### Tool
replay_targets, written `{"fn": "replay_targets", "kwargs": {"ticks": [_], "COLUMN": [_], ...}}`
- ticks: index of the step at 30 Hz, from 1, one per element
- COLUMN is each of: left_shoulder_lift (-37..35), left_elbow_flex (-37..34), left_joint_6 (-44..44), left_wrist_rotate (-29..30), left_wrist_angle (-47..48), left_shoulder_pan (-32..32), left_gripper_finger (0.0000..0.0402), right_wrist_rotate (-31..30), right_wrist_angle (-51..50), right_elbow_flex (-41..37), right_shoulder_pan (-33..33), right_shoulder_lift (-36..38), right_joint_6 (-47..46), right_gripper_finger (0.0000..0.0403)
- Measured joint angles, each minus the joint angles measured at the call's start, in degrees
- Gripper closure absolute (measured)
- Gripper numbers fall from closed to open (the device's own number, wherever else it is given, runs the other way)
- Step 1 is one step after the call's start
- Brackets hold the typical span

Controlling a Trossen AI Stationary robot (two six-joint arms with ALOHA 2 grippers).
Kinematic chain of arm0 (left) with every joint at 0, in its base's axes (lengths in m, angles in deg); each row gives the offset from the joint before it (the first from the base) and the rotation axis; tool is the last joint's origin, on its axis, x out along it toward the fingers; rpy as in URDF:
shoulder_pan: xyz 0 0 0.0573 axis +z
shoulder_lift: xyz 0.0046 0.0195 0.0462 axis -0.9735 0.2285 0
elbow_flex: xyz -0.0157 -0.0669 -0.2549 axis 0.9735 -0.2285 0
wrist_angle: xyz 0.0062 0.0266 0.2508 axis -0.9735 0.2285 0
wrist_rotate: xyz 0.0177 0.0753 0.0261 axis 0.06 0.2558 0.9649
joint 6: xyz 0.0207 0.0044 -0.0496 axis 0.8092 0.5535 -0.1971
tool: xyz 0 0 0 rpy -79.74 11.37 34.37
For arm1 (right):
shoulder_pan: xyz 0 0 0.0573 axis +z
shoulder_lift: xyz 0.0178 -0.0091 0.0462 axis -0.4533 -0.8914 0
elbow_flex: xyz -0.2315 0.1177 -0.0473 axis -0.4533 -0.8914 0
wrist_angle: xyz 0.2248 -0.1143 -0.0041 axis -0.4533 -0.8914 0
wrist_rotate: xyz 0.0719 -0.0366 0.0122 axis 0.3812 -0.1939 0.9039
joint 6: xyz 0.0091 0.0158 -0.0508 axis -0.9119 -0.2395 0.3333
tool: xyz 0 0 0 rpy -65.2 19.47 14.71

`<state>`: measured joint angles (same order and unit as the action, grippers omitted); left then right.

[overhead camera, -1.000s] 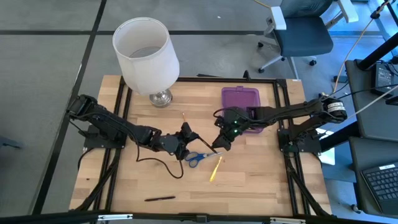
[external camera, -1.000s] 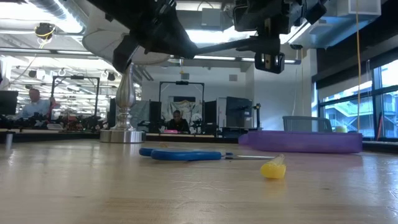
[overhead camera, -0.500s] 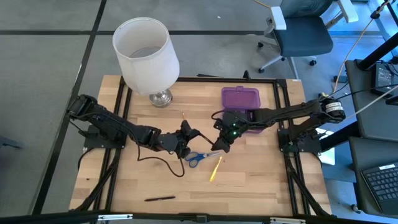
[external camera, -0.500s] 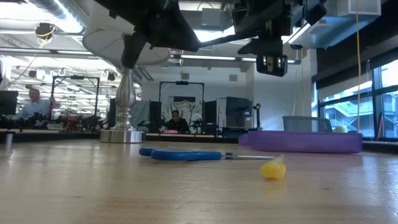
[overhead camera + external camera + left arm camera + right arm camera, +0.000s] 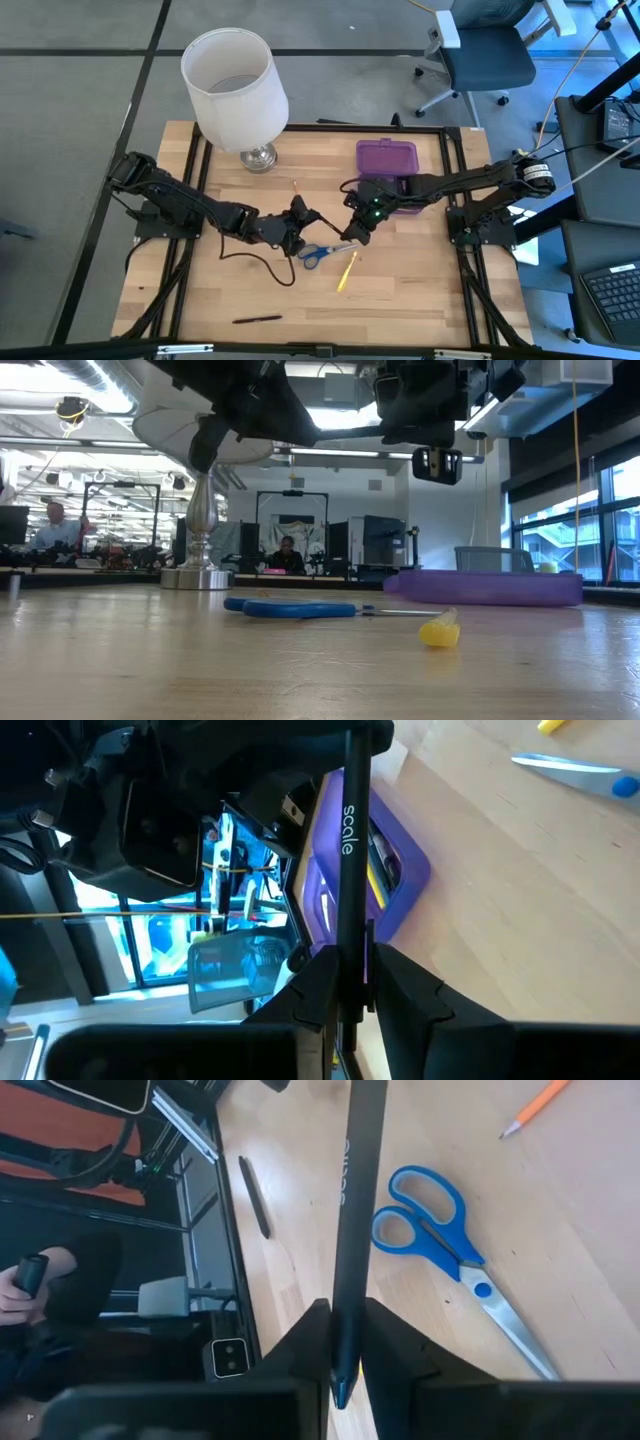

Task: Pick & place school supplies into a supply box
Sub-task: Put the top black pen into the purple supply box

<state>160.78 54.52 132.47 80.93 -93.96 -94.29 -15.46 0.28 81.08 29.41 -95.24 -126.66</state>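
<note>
Two grippers at mid-table over the wood, both clamped on one thin black pen [image 5: 327, 235] slung between them: left gripper [image 5: 303, 218] on one end, right gripper [image 5: 356, 232] on the other, fingers pinched tight in each wrist view. Pen body [image 5: 345, 870] printed "scale", far end lost behind the other arm's dark housing. Tip [image 5: 339, 1395] poking out past the right fingers.

Hard to make out from above: pen only a faint dark line. From table level, both wrists cropped at the upper edge, pen [image 5: 340, 433] a level bar high off the surface.

Purple supply box [image 5: 387, 160] at the far right of the table, lid open, partly covered by the right arm; contents unclear from above, yellow and dark sticks glimpsed inside [image 5: 385, 870] from the left wrist.

Blue-handled scissors [image 5: 322, 253] flat on the wood just below the held pen. Yellow plastic pen just beside them, nearer the front edge. Orange pencil [image 5: 296, 187] toward the lamp. Second black pen [image 5: 256, 319] alone near the front edge, well apart.

White lampshade [image 5: 234, 88] on a metal base [image 5: 258, 157] at the far left, hiding that corner. People at desks blurred in the room behind
</note>
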Motion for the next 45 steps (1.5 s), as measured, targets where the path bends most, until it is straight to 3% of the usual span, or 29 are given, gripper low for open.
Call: {"fn": "replay_targets", "kwargs": {"ticks": [6, 21, 28, 34, 37, 41, 45], "left_shoulder_lift": [0.0, 0.0, -0.4, -3.5, -4.6, -4.7, -4.7], "left_elbow_flex": [0.0, 0.0, 0.0, 0.0, 0.0, 0.0, 0.0], "left_joint_6": [-0.2, -10.8, -18.9, -32.1, -35.7, -38.5, -42.4], "left_wrist_rotate": [1.6, -0.2, 3.8, -12.2, -17.4, -21.6, -32.7], "left_wrist_angle": [-0.1, 0.0, 4.2, 13.5, 15.5, 16.6, 21.3], "left_shoulder_pan": [0.0, -1.7, -3.3, 1.0, 3.7, 7.9, 12.9], "left_gripper_finger": [0.0344, 0.0255, 0.0252, 0.0252, 0.0251, 0.0255, 0.0258], "right_wrist_rotate": [-0.2, 1.3, 0.3, -5.7, -7.4, -16.7, -23.9], "right_wrist_angle": [0.6, -2.8, -17.4, -29.6, -33.6, -42.1, -48.5], "right_elbow_flex": [0.0, 0.1, 0.1, 0.1, 0.1, 0.1, -0.2], "right_shoulder_pan": [0.0, -5.2, -11.7, -15.9, -17.2, -18.2, -18.5], "right_shoulder_lift": [0.0, 0.0, 0.1, 2.8, 4.7, 6.9, 7.2], "right_joint_6": [0.1, 2.1, 12.3, 23.7, 27.3, 31.4, 34.8], "right_gripper_finger": [0.0353, 0.0355, 0.0355, 0.0355, 0.0355, 0.0353, 0.0352]}}
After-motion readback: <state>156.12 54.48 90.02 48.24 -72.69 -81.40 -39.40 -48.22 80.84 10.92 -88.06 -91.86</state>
